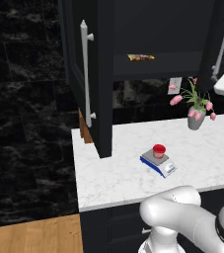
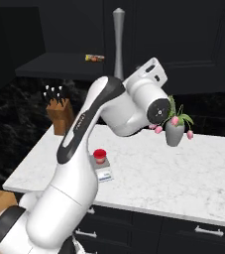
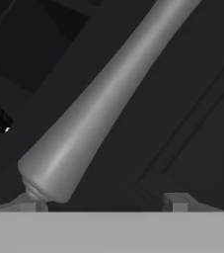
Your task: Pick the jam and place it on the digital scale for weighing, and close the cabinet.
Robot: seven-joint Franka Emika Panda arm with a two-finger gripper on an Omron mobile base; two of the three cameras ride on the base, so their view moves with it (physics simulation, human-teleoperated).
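jam (image 1: pixel 159 149) on digital scale (image 1: pixel 158 163), flower vase (image 1: pixel 196 118) nearby, cabinet (image 1: pixel 91 74) door ajar, fingers' state unclear

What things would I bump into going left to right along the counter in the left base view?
Open cabinet door → jam sitting on the digital scale → vase of pink tulips.

The jam (image 1: pixel 159 150) sits on the digital scale (image 1: pixel 158 163), which lies on the surface (image 1: pixel 123 173) near its front edge. Behind and to the right stands a vase of flowers (image 1: pixel 196 109) by the back wall. The cabinet (image 1: pixel 96 74) hangs above, its left door (image 1: pixel 76 59) swung out over the surface's left end; a packet (image 1: pixel 141 57) lies on its shelf. A knife block (image 2: pixel 59 113) stands at the far left.
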